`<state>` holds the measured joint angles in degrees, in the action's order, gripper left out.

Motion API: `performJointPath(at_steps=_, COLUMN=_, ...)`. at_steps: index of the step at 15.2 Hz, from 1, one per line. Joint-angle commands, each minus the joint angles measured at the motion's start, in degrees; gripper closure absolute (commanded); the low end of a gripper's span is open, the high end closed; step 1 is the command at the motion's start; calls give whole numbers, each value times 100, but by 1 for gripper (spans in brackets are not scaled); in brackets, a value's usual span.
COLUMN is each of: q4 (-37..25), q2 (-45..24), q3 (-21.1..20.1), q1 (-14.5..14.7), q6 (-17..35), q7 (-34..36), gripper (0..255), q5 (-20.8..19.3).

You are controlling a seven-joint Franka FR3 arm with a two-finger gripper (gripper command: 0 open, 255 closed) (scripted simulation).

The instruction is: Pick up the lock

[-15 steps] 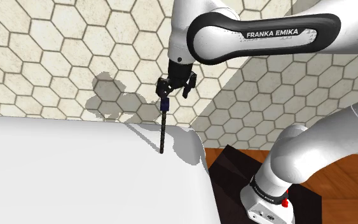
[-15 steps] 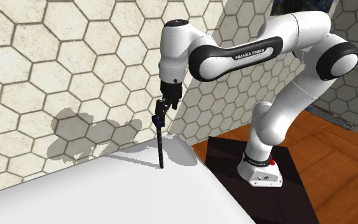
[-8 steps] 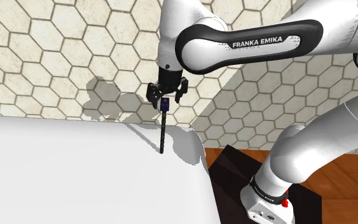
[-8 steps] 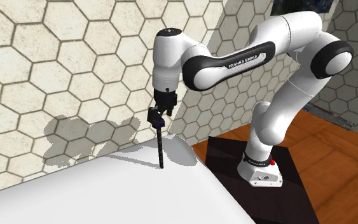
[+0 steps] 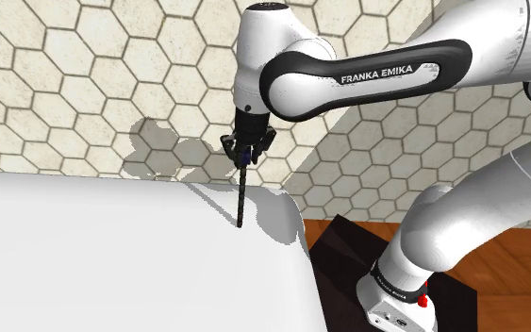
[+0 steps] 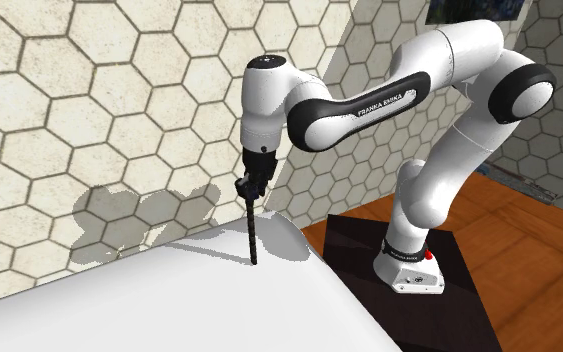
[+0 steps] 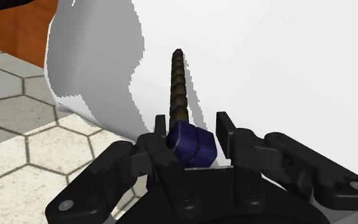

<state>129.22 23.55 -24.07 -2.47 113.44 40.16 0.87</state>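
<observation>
The lock (image 5: 241,196) is a thin dark ribbed rod with a blue block at its top. It stands upright near the far rounded corner of the white surface (image 5: 112,259). My black gripper (image 5: 244,149) hangs straight down over it, fingers pressed in on the blue block. From the second exterior view the lock (image 6: 252,232) reaches from the white surface (image 6: 219,305) up into the gripper (image 6: 250,190). In the wrist view the blue block of the lock (image 7: 193,146) sits between the two fingertips, and the gripper (image 7: 191,123) is shut on it.
A hexagon-tiled wall (image 5: 84,85) rises just behind the lock. The white surface drops off at its rounded edge (image 5: 301,245) toward the dark stand (image 5: 343,269) and the wooden floor (image 6: 529,240).
The hand has swung over the lock's top and come down slightly. Its fingers, spread wide before, have drawn in onto the blue block. The lock has not moved.
</observation>
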Motion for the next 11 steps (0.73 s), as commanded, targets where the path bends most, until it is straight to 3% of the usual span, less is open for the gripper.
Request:
performJointPath(at_steps=1, q4=5, q2=-4, q3=0, q1=-1, q6=-1, q7=0, gripper=255, q5=0)
performJointPath(at_steps=6, q4=1, q2=-7, q3=-1, q1=-1, q6=-1, q7=1, gripper=255, q5=-1)
performJointPath(at_steps=11, q4=-355, q2=26, q3=41, q1=-11, q6=-386, q7=-48, gripper=255, q5=-2)
